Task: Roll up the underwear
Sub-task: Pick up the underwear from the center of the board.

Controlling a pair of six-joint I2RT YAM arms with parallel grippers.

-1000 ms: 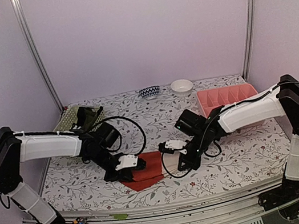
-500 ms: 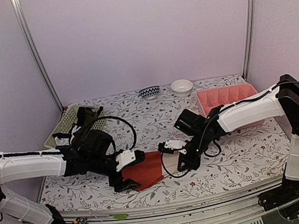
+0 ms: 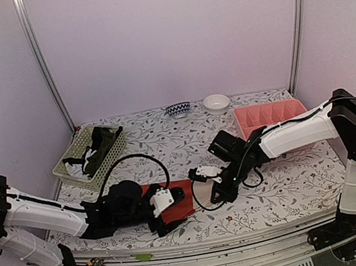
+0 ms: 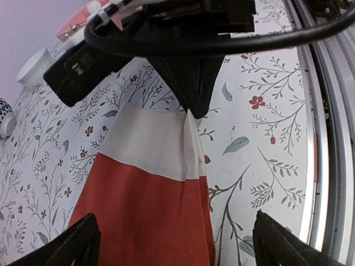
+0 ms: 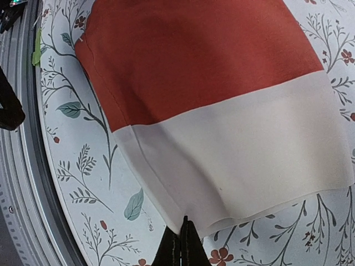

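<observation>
Cloth under work: red-orange underwear [image 3: 184, 197], lying flat on the floral table [image 3: 283, 183] near the 6 o'clock edge in the top view, between the two grippers. Its cream band [image 4: 147, 147] is on the side toward the right arm and its red part [image 5: 194, 61] on the side toward the left arm. The left arm lies low across the table. The left gripper [image 3: 170, 217] sits at about 8 o'clock of the garment with its jaws spread wide. In the left wrist view, one fingertip [image 4: 77, 244] is at the lower left and the other at the lower right, with the red cloth lying between them; neither clearly touches it. The right gripper [image 3: 211, 196] comes in from 3 o'clock of the garment. Its fingers are pressed together at the outer hem of the cream band [image 5: 244, 155], and the cloth puckers into a fold at the tips [image 4: 191, 108], so this reads as a pinch on the hem. Away from the work, a pale green basket [image 3: 77, 166] at 10 o'clock has black underwear [image 3: 100, 141] draped in it. A pink tray [image 3: 268, 116] sits at 2 o'clock. A white bowl [image 3: 216, 103] and a blue-patterned bowl [image 3: 178, 109] sit near 12 o'clock, close to each other but apart.
</observation>
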